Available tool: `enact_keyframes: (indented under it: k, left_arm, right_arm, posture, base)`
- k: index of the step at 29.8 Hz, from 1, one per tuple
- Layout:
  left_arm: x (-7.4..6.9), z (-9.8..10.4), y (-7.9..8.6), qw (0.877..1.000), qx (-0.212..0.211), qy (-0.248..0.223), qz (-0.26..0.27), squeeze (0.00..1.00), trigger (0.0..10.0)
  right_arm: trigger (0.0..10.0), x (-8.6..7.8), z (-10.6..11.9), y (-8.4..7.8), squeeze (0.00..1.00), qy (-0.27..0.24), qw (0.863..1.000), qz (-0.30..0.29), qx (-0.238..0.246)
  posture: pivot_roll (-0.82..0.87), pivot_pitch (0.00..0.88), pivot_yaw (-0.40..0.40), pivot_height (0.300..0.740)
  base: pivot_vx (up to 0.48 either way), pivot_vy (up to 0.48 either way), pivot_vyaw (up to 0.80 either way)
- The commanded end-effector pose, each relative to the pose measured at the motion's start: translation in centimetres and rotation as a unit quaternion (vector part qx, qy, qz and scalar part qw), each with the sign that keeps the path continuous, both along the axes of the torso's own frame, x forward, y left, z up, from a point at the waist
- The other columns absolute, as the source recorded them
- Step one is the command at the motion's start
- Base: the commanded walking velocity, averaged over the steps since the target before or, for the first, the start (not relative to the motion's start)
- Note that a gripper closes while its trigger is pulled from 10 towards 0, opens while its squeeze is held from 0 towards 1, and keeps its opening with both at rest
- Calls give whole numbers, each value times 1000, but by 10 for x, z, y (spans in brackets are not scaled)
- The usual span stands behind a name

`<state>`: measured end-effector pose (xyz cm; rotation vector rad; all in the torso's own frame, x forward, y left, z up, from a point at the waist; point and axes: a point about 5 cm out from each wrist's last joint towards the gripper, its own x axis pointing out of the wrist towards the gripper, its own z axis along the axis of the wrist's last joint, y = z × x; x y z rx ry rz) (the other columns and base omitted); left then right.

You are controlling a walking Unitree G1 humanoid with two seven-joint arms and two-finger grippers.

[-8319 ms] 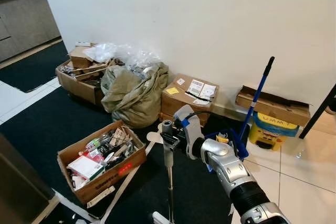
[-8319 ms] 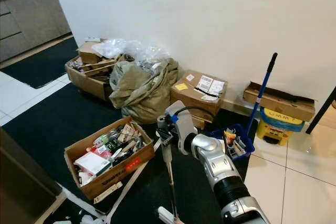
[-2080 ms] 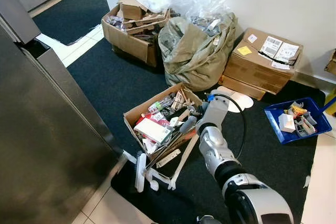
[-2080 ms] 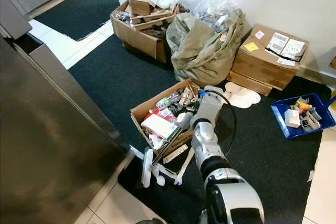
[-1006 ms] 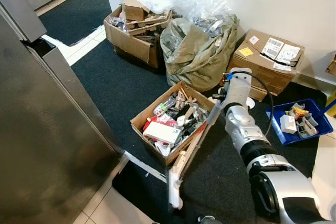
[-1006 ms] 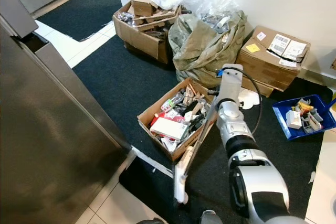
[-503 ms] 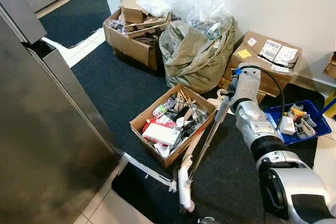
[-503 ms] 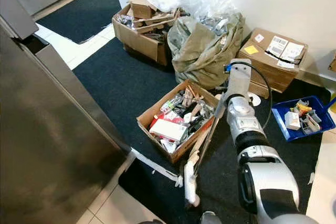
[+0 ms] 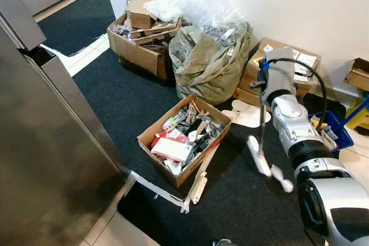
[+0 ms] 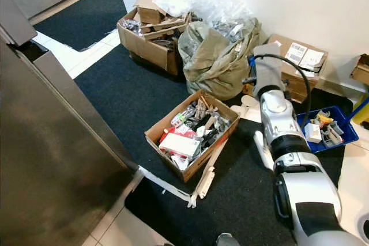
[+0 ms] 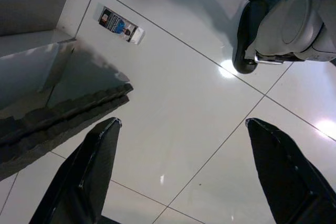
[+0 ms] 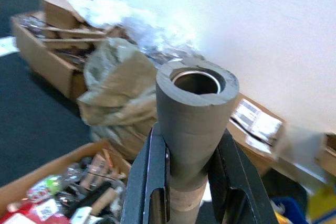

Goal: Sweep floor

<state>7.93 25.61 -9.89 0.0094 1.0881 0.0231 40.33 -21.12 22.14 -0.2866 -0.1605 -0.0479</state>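
A: What takes up the most room?

B: The dark carpet (image 9: 132, 102), with a tall grey metal cabinet (image 9: 46, 159) rising along its edge. Take the open cardboard box (image 9: 183, 136) of clutter in the middle of the carpet as the marker.

A: And around that box?

B: Beyond it, against the white wall (image 9: 300, 4), slumps a full olive sack (image 9: 207, 64). Beside the sack, on the cabinet's side, is another carton (image 9: 138, 47) of junk; on the other side, a sealed carton (image 9: 279, 70) with labels. Further from the box on that side, a blue tray (image 10: 328, 128) of small things.

A: The broom?

B: The broom (image 9: 262, 133) stands near the box, on the side away from the cabinet. Its grey handle runs nearly upright, and its pale head (image 9: 268, 165) looks blurred above the carpet.

A: Who holds it?

B: The right gripper (image 12: 189, 182). Its black fingers (image 12: 152, 182) are clamped on either side of the handle's hollow top end.

A: The other arm?

B: The left gripper (image 11: 184, 171) hangs over white tiles (image 11: 173, 98), fingers spread wide with nothing between them.
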Motion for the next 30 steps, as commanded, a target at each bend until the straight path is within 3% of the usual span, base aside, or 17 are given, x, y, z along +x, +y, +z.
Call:
enact_keyframes:
  k: [1, 3, 7, 13, 16, 18, 30]
  left_arm:
    - [-13, -2, 2, 1000, -1, 22, 11, 0, 10000]
    - [-13, -3, 2, 1000, -2, 23, 10, 0, 10000]
    - [-12, -2, 2, 1000, -2, 22, 10, 0, 10000]
    - [-12, -2, 2, 1000, -1, 22, 9, 0, 10000]
    - [-12, -2, 2, 1000, -1, 21, 10, 0, 10000]
    - [-12, -2, 2, 1000, -1, 22, 11, 0, 10000]
    - [-12, -3, 1, 1000, -3, 22, 12, 0, 10000]
  right_arm:
    - [10000, 1, 14, 10, 0, -33, 999, 21, 10]
    - [10000, 3, 17, 15, 0, -36, 996, 38, 74]
    - [10000, 5, 15, 18, 0, -16, 989, 44, 138]
    - [10000, 6, 7, 14, 0, 13, 990, 22, 141]
    - [10000, 4, -8, 10, 0, 46, 988, -2, 149]
    - [10000, 1, -21, 17, 0, 65, 981, 6, 183]
    - [10000, -7, -46, 43, 0, 98, 964, 33, 245]
  posture:
    - [4, 166, 41, 740]
    - [5, 165, 44, 740]
    - [4, 162, 46, 740]
    - [3, 163, 45, 740]
    - [5, 168, 45, 740]
    - [4, 168, 45, 740]
    - [5, 172, 40, 740]
  base:
    - [0, 0, 0]
    - [0, 0, 0]
    - [0, 0, 0]
    - [0, 0, 0]
    - [0, 0, 0]
    - [0, 0, 0]
    - [0, 0, 0]
